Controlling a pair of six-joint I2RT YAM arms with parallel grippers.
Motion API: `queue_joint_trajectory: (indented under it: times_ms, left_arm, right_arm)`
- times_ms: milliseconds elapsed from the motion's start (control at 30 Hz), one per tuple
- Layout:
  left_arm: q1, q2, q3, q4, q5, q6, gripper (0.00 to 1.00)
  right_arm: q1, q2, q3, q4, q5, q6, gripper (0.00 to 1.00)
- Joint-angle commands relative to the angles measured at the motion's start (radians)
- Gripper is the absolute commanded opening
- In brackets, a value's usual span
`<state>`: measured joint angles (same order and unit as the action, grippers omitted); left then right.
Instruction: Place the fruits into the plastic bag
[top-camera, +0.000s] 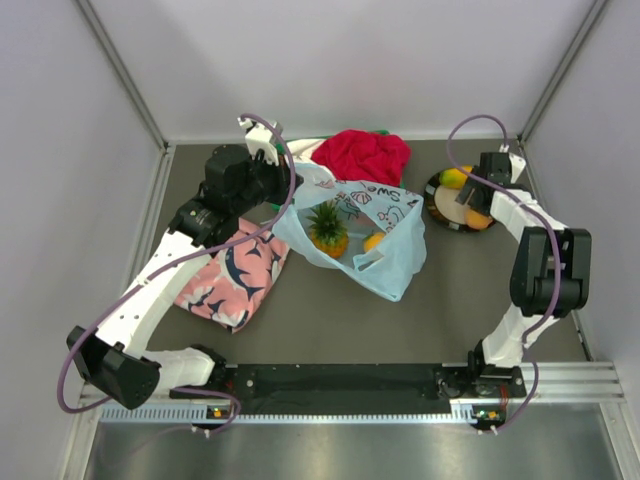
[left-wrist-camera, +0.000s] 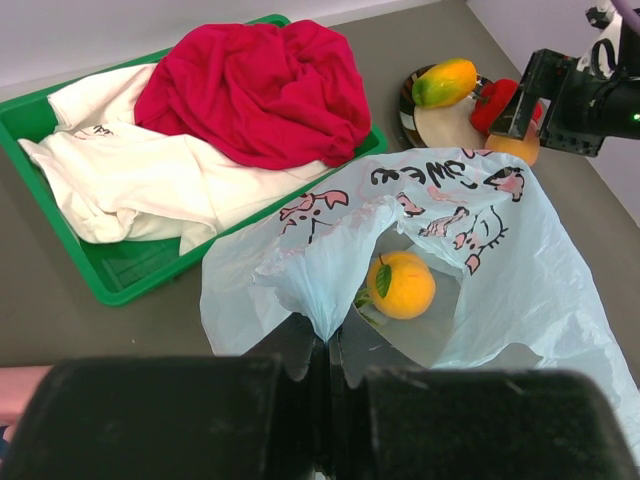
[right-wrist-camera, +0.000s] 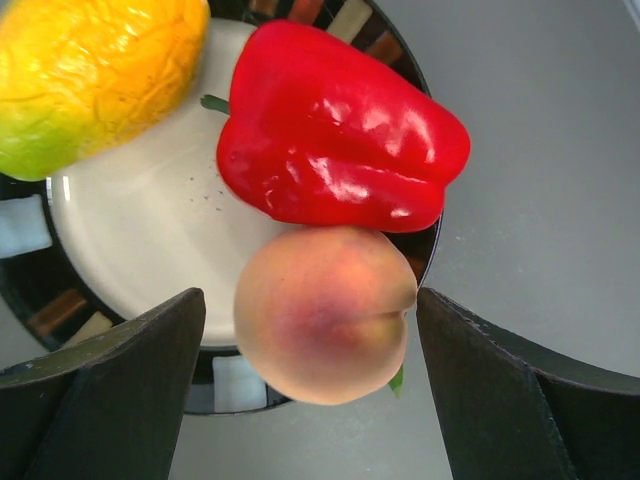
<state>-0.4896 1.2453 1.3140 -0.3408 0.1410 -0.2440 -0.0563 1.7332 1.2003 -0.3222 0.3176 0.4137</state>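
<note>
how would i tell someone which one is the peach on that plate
On the far right side of the table stands a dark-rimmed plate with a pale centre, holding three fruits. The peach lies at its rim, touching the red pepper. It is the round, matte, orange-pink one; the pepper is glossy red and the mango longer, yellow-green.

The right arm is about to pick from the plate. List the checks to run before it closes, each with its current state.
1. Right gripper open, fingers either side of the orange-pink peach: ok.
2. Peach clear of neighbours: not ok; it abuts the glossy red pepper on the patterned plate.
3. Left gripper shut on the light-blue plastic bag rim: ok.
4. Bag mouth open, with room beside the small pineapple and round orange fruit: ok.
5. Fingers low enough to grip: cannot tell.
</note>
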Motion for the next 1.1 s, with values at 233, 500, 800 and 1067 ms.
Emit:
queue_joint_trajectory:
  times_ms: [233,500,800,1067]
  left_arm:
    - [0.002,-0.012,0.004,0.042,0.000,0.009,0.00]
    - [0.002,-0.012,0.005,0.039,0.003,0.009,0.00]
    - [0.000,-0.012,0.007,0.039,0.003,0.008,0.00]
    - [0.002,-0.010,0.007,0.036,0.005,0.008,0.00]
  right_arm:
    - [-0.011,0.055,0.044,0.032,0.017,0.030,0.85]
    - [-0.011,0.074,0.036,0.041,0.005,0.034,0.81]
    - [-0.011,0.059,0.019,0.052,-0.031,0.045,0.59]
    - [-0.010,-0.010,-0.019,0.063,-0.074,0.045,0.38]
